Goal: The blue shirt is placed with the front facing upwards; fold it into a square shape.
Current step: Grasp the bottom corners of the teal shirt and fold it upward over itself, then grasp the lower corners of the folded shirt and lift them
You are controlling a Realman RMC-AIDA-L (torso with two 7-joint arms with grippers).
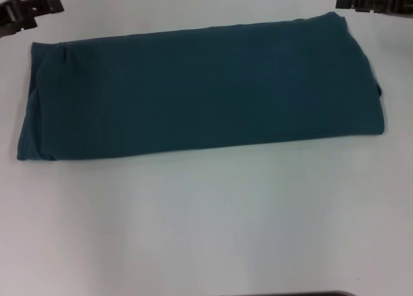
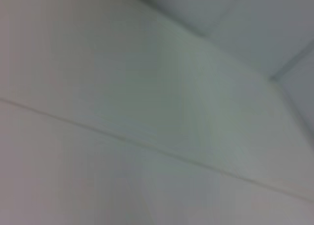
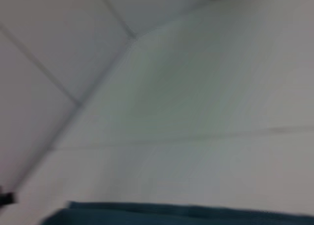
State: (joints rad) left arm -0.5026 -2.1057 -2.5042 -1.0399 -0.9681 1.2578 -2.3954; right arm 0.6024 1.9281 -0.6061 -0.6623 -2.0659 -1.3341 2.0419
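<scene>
Dark teal-blue cotton shirt (image 1: pixel 200 89), folded to a long band (still no square), long axis left-to-right; left gripper (image 1: pixel 29 12) and right gripper (image 1: pixel 374 0) beyond its far corners, equally near; finger spread impossible to tell.

Perhaps lab (plain white table (image 1: pixel 206 231))

L gripper (image 1: pixel 29 12) cropped, R gripper (image 1: pixel 374 0) cropped

A plain white surface (image 1: pixel 206 225) fills the scene. A thin seam (image 2: pixel 147 145) crosses it, and a dark edge (image 1: pixel 290 294) shows at the near side.
</scene>
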